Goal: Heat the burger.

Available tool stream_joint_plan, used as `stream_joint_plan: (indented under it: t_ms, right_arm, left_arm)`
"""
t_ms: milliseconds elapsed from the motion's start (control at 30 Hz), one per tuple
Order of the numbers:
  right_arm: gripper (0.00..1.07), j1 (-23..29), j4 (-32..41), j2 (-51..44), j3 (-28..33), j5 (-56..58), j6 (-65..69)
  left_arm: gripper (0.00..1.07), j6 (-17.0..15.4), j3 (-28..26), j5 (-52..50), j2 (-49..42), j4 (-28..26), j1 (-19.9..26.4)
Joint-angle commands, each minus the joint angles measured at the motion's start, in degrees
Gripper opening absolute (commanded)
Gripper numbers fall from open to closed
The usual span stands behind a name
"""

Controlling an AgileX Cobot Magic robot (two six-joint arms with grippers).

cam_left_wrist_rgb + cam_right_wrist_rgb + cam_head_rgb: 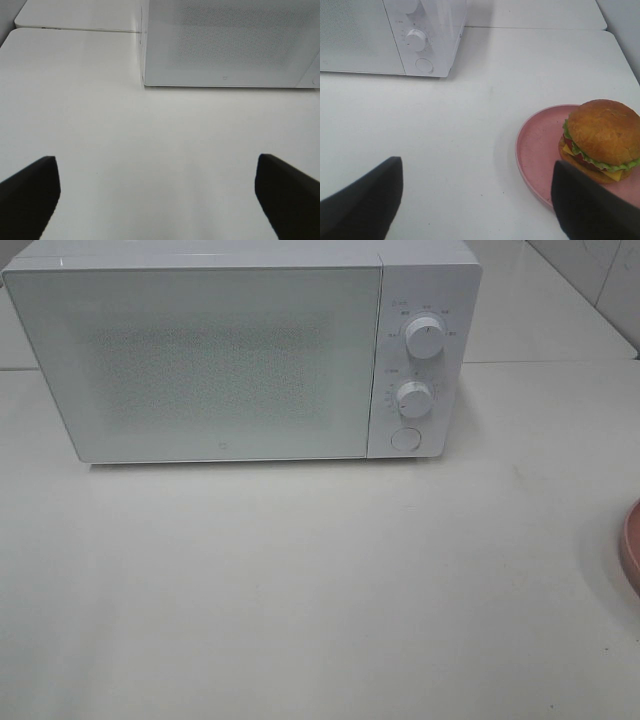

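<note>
The white table (300,590) took up most of the scene, broad and pale. On it, toward the back, sat the white microwave (230,355), its door (200,360) closed flat and the speckled window showing nothing inside. Down its right-hand control panel ran two round knobs, the upper knob (425,337) above the lower knob (413,398), and a round button (405,438) sat below them both.

Off at the right edge of the high view, just a sliver of the pink plate (631,550) peeked in, well apart from the microwave. The right wrist view told the rest: there was the plate (540,150) resting on the table, and the burger (601,140) sat on it, pushed toward one side rather than the middle, glossy brown bun on top, lettuce, tomato and cheese showing at the edge.

The right hand (472,200) hung above the table near the plate, fingers spread wide and nothing between them, one dark finger (592,205) overlapping the plate's rim in that view. The left hand (157,192) hovered over bare table in front of the microwave's door, likewise spread wide and gripping nothing.
</note>
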Motion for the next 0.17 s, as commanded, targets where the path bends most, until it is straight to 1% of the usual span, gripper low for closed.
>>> stream_joint_plan:
  t_ms: [33,167]
  right_arm:
    - [0.76,-0.40,0.06,-0.74,0.00,-0.29,0.23]
    - [0.76,-0.40,0.06,-0.74,0.00,-0.29,0.23]
  left_arm:
    - [0.98,-0.34,0.11,-0.97,-1.43,0.00,0.29]
    - [0.98,-0.34,0.11,-0.97,-1.43,0.00,0.29]
